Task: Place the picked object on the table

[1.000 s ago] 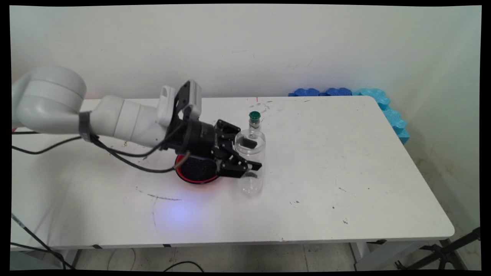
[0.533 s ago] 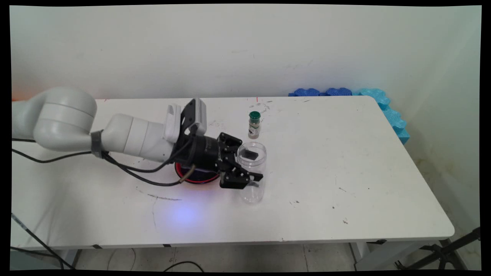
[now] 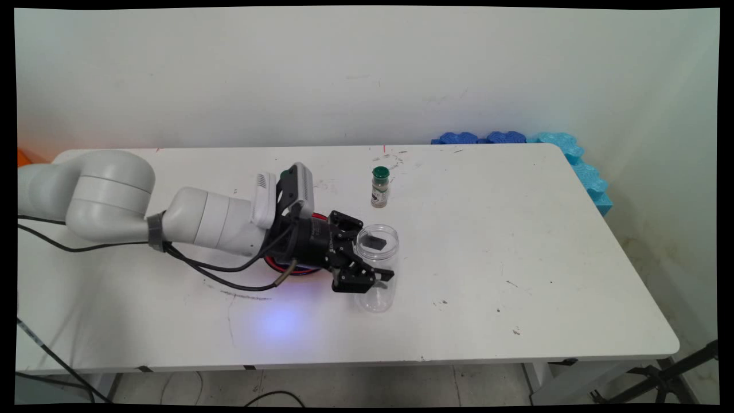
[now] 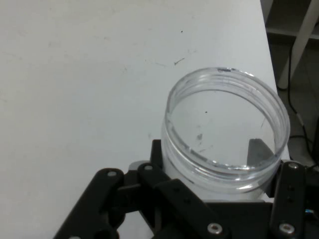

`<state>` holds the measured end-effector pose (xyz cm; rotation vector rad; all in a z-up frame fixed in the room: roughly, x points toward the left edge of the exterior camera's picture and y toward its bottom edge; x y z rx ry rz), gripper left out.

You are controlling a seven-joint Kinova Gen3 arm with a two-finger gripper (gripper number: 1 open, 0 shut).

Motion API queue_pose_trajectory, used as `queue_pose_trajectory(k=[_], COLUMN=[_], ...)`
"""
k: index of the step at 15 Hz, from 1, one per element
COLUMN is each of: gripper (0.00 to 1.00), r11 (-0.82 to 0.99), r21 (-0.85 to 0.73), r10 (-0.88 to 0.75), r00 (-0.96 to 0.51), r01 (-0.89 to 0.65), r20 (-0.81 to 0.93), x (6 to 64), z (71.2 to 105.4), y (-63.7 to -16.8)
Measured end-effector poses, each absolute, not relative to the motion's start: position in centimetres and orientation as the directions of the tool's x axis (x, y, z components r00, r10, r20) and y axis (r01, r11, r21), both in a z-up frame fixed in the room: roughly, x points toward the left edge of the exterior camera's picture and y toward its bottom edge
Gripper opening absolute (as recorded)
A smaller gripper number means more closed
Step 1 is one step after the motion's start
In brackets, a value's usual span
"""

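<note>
A pale wall stands behind a white table [image 3: 516, 258] marked with small scuffs and dark specks; blue foam pieces [image 3: 573, 158] line its far right corner and right edge.

The gripper [image 3: 375, 261] reaches in low from the left and pinches a clear plastic jar [image 3: 375, 269], one finger on the jar's far side showing through the clear wall and one on its near side. In the hand view the gripper [image 4: 219, 199] has the jar [image 4: 227, 144] seated between its black links, with the open mouth turned up toward the camera. The jar stands upright with no lid. Nothing loose shows in it; the dark patch seen through its wall in the main view is the far finger. Whether its base rests on the table or hangs just above it cannot be told.

Just behind the gripper's body, to the left of the jar, lies a red bowl [image 3: 289, 268], mostly hidden by the wrist, so only a sliver of its rim shows and its contents cannot be seen.

Farther back on the table, apart from the jar, a small spice bottle [image 3: 379, 187] with a green cap stands upright, holding something pale brownish.

Black cables [image 3: 229, 275] hang from the arm and trail across the table.
</note>
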<state>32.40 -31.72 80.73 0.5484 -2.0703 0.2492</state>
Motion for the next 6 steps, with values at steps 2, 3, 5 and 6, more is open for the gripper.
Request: queue_pose_trajectory(k=[2, 3, 5, 6], gripper=[0.0, 0.0, 1.0, 1.0], r11=[0.878, 0.877, 0.875, 0.874], r21=[0.041, 0.041, 0.042, 0.043], r10=[-0.285, -0.286, -0.287, -0.288], r00=[-0.451, -0.45, -0.448, -0.446], r01=[-0.477, -0.478, -0.481, -0.483], r20=[0.846, 0.846, 0.847, 0.848], x=[32.34, 32.31, 32.27, 32.26], z=[80.46, 80.35, 80.2, 80.14], y=[-31.7, -31.71, -31.73, -31.76])
